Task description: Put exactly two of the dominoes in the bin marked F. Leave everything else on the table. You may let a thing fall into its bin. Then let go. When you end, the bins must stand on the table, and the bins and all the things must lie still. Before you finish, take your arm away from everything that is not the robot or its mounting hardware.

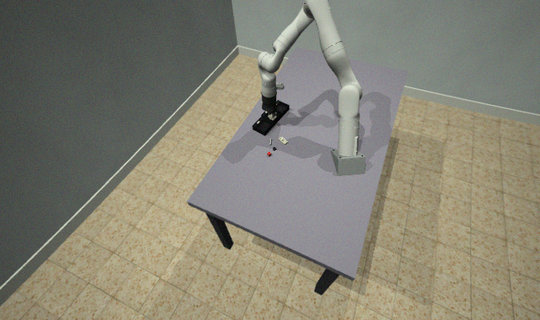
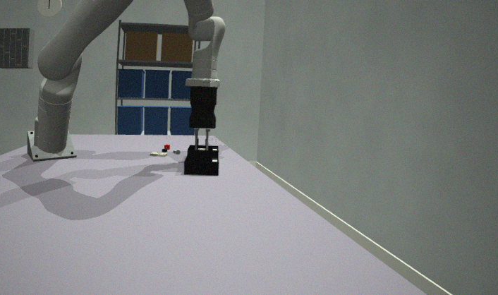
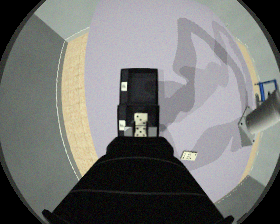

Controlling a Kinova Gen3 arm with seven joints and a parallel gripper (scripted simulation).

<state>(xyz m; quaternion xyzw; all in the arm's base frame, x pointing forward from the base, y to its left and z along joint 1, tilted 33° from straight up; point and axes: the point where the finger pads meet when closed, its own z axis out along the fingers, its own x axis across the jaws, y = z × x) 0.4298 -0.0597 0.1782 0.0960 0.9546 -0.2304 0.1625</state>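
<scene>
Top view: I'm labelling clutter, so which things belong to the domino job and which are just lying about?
Job: tool, held domino, loose domino, black bin.
Lying about: red block, bolt, small black piece.

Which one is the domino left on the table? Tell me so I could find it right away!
Start at the arm's grey base on the purple table and look toward the black bin. Between them lies a small cluster of bits; the domino is the flat, cream-white tile nearest the base. Its neighbours are a red cube, a dark bit and a grey bolt.
</scene>
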